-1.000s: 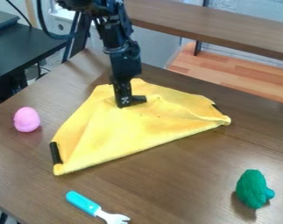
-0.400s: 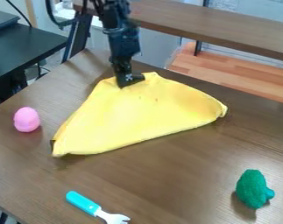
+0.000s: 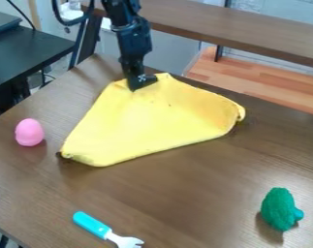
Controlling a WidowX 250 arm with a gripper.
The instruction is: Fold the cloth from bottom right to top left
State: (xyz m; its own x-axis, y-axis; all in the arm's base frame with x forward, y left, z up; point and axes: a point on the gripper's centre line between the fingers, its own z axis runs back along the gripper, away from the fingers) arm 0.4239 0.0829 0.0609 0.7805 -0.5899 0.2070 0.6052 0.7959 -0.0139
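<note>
The black gripper [image 3: 142, 85] hangs down at the upper part of the yellow cloth, close to the table's far edge. Its tips press into or hold the fabric there, and the cloth dips and creases around them. The yellow cloth [image 3: 146, 118] lies doubled over as a rough triangle, with its long rounded edge toward the lower right. One end curls at the lower left and another at the right, both bent slightly under. A small peak of fabric stands just right of the gripper.
A pink egg [image 3: 30, 132] stands left of the cloth. A fork with a turquoise handle [image 3: 92, 224] lies near the front, and a green broccoli-like toy [image 3: 279, 209] sits at the lower right. The brown table [image 3: 204, 193] ends behind the gripper.
The gripper has moved up toward the far edge, and the cloth has been drawn the same way. Its lower edge has shifted up, and the dark patches at its ends are now mostly covered.
</note>
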